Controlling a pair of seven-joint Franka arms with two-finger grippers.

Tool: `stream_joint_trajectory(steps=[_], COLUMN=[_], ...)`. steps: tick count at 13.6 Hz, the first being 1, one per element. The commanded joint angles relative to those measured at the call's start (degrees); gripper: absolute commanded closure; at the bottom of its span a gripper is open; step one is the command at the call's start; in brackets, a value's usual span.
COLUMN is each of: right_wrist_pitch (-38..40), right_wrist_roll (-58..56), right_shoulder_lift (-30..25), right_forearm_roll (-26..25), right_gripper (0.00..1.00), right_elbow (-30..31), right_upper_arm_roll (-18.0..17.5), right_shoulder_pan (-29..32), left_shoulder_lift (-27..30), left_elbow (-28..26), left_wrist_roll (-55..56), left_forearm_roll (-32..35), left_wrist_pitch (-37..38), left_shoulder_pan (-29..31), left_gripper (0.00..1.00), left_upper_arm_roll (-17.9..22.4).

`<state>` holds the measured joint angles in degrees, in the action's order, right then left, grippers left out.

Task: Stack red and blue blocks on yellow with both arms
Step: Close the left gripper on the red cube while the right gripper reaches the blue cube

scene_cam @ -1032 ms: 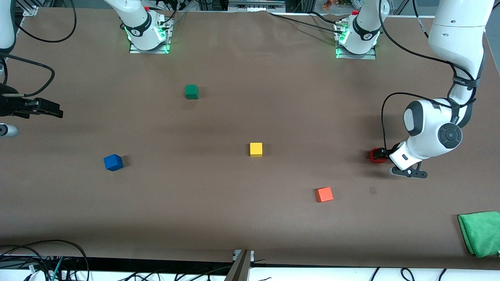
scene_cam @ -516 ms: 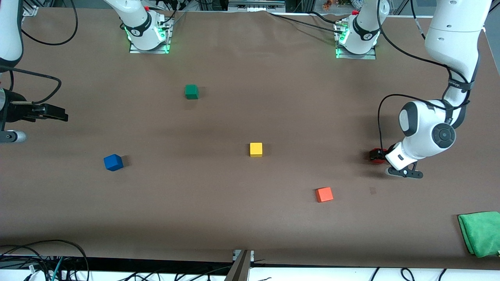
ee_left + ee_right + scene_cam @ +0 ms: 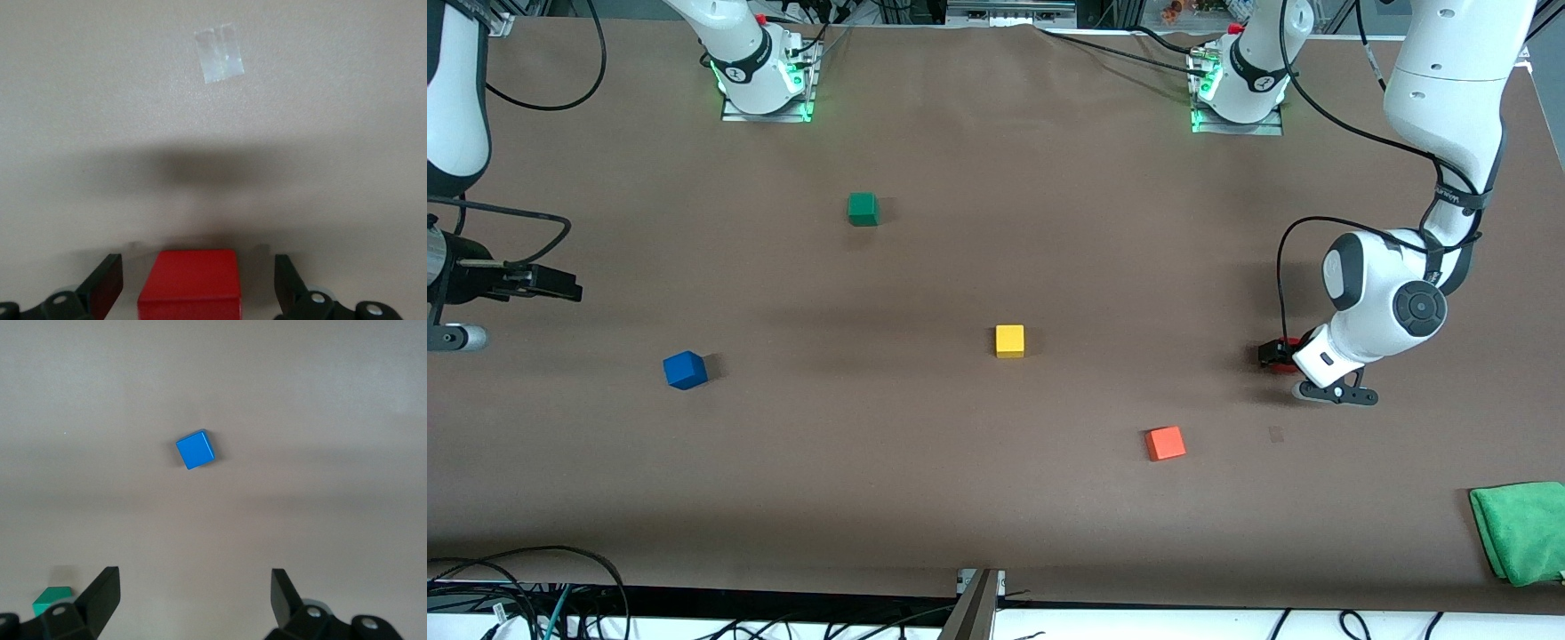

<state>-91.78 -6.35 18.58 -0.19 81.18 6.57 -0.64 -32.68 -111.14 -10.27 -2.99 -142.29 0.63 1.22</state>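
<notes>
The red block (image 3: 1282, 364) sits on the table (image 3: 996, 498) near the left arm's end, about midway between the base edge and the camera edge. The left gripper (image 3: 1279, 356) is down around it: in the left wrist view the fingers (image 3: 103, 283) stand spread on either side of the red block (image 3: 190, 283) with a gap on each side, not touching it. A small piece of clear tape (image 3: 219, 44) lies on the table close by.

The yellow block (image 3: 1010, 340) rests near the table's centre. The blue block (image 3: 685, 370) lies toward the right arm's end, slightly nearer the camera than the yellow one, turned at an angle.

The right gripper (image 3: 551, 284) hangs in the air by the right arm's end edge, with bare table under it; its fingers (image 3: 100, 597) are wide apart and hold nothing.

An orange block (image 3: 1165, 443) lies nearer the camera edge, between yellow and red. A green block (image 3: 863, 209) sits closer to the base edge. A green cloth (image 3: 1520, 531) lies at the camera-side corner of the left arm's end.
</notes>
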Motion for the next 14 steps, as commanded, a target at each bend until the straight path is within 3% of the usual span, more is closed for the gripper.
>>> stream_joint_trajectory(steps=[1,9,14], right_wrist_pitch=[-1.1,-9.6,-15.3], right_wrist_roll=[-0.2,-1.2,-1.7], right_shoulder_lift=[0.9,7.2,12.3], right_forearm_roll=[-0.5,-0.1,0.1], right_gripper=[0.0,0.0,0.0], right_elbow=[-0.9,0.0,1.4], right_upper_arm_roll=[-0.3,-0.4,-0.8], right_shoulder_pan=[0.5,0.3,-0.1], left_shoulder_lift=[1.7,3.2,5.3], left_elbow=[-0.6,-0.9,-5.0], left_wrist_roll=[0.5,0.2,0.1], left_forearm_roll=[-0.4,-0.4,-0.4], left_wrist_pitch=[1.1,3.9,0.7], left_shoulder_pan=[-0.3,-0.1,-0.1], left_gripper=[0.0,0.0,0.0], left_upper_arm_roll=[0.1,0.1,0.1])
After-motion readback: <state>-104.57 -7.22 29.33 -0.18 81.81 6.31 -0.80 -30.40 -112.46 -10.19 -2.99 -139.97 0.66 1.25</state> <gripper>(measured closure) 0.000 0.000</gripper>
